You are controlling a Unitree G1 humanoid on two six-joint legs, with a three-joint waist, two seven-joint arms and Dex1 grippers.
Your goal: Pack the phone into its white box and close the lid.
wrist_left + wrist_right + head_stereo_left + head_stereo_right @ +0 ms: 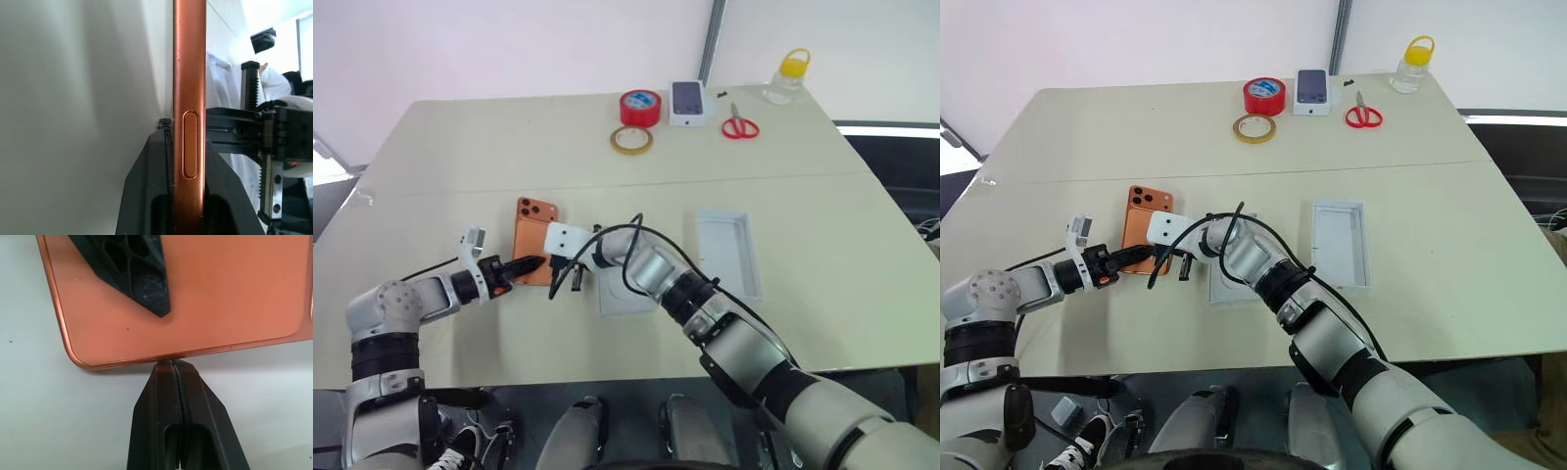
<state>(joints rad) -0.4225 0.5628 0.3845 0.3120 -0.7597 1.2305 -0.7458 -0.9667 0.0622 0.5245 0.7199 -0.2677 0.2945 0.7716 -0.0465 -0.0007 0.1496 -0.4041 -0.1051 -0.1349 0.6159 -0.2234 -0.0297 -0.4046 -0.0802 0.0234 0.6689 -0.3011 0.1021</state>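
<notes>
Clamping the phone [188, 98] by its near-left edge, the left claw [530, 264] holds it above the desk [460, 147], long axis toward the far edge, while the closed right claw [177, 369] braces its near end.

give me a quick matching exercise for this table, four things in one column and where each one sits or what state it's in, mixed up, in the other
Things:
1. phone
2. white box
3. scissors
4. right gripper

Places or states:
A. empty, beside the right arm
B. far edge, next to the yellow-capped bottle
C. shut, tips against the phone's edge
D. pinched between the left gripper's fingers

Pairs: 1-D, 2-A, 3-B, 4-C
</notes>
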